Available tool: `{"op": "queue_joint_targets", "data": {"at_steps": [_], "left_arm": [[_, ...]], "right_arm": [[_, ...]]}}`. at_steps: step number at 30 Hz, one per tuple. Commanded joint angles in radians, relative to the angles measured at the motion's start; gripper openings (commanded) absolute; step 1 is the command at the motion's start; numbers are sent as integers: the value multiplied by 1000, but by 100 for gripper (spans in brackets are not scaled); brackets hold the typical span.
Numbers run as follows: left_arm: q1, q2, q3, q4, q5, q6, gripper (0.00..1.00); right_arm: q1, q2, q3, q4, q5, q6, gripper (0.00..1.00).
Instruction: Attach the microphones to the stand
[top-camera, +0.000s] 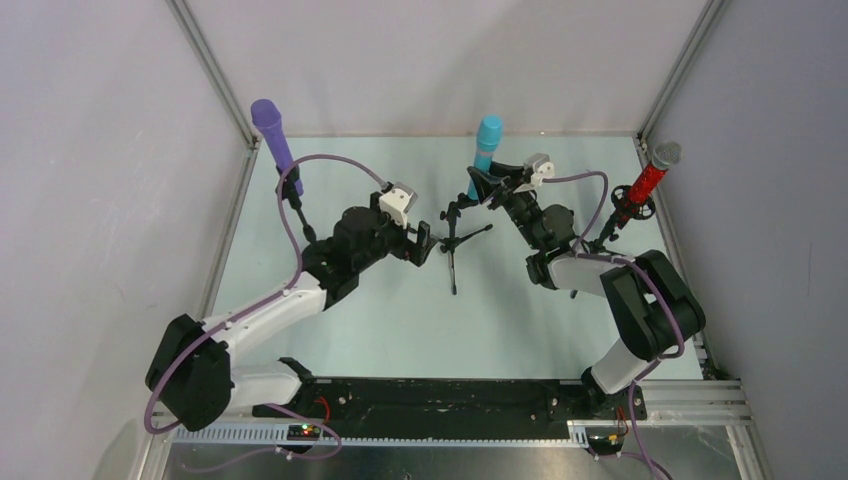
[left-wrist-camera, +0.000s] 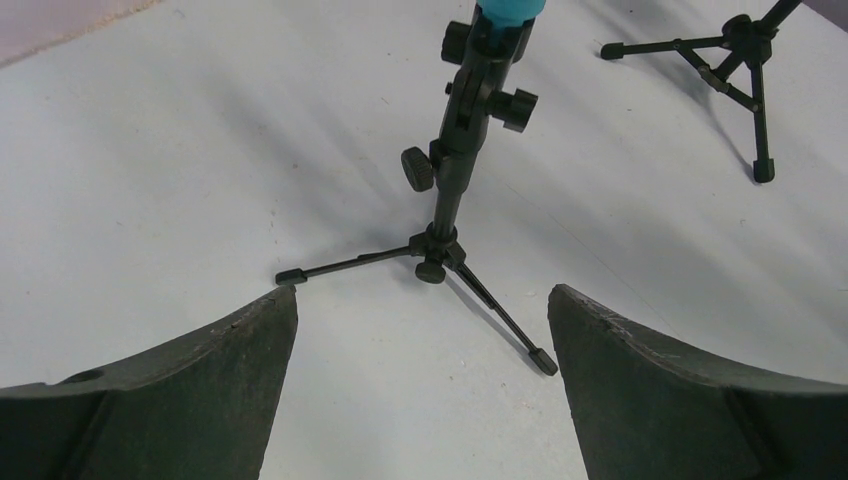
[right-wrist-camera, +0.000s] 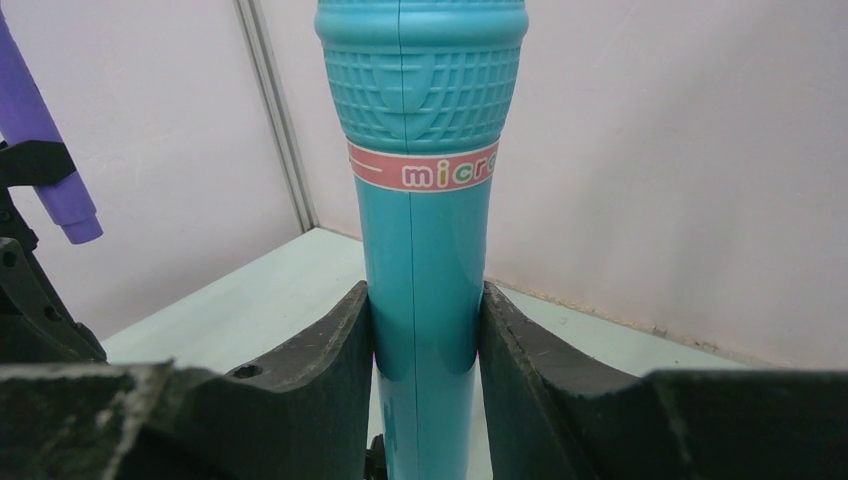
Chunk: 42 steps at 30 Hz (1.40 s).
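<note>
The teal-blue microphone (top-camera: 487, 143) with a pink ring stands upright on the middle tripod stand (top-camera: 455, 235); it fills the right wrist view (right-wrist-camera: 424, 230). My right gripper (top-camera: 492, 183) is shut on its body, one finger (right-wrist-camera: 330, 350) pressed on each side. My left gripper (top-camera: 424, 245) is open and empty, just left of the middle stand (left-wrist-camera: 455, 180), well above the table. The purple microphone (top-camera: 273, 132) sits on the left stand (top-camera: 297, 205). The glittery red microphone (top-camera: 652, 174) with a silver mesh head sits on the right stand (top-camera: 612, 228).
The light table (top-camera: 380, 320) is walled by grey panels on three sides, with metal frame posts (top-camera: 215, 70) at the back corners. A second tripod's legs (left-wrist-camera: 735, 70) show at the left wrist view's upper right. Purple cables loop over both arms.
</note>
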Motion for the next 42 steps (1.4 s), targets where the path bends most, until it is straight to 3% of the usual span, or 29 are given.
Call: {"op": "queue_joint_targets", "data": {"at_steps": [1, 42], "left_arm": [[4, -36, 55, 9, 7, 41, 98], [4, 8, 177, 9, 46, 41, 98]], "right_arm": [[25, 72, -66, -219, -46, -1, 0], [50, 38, -82, -346, -70, 19, 0]]}}
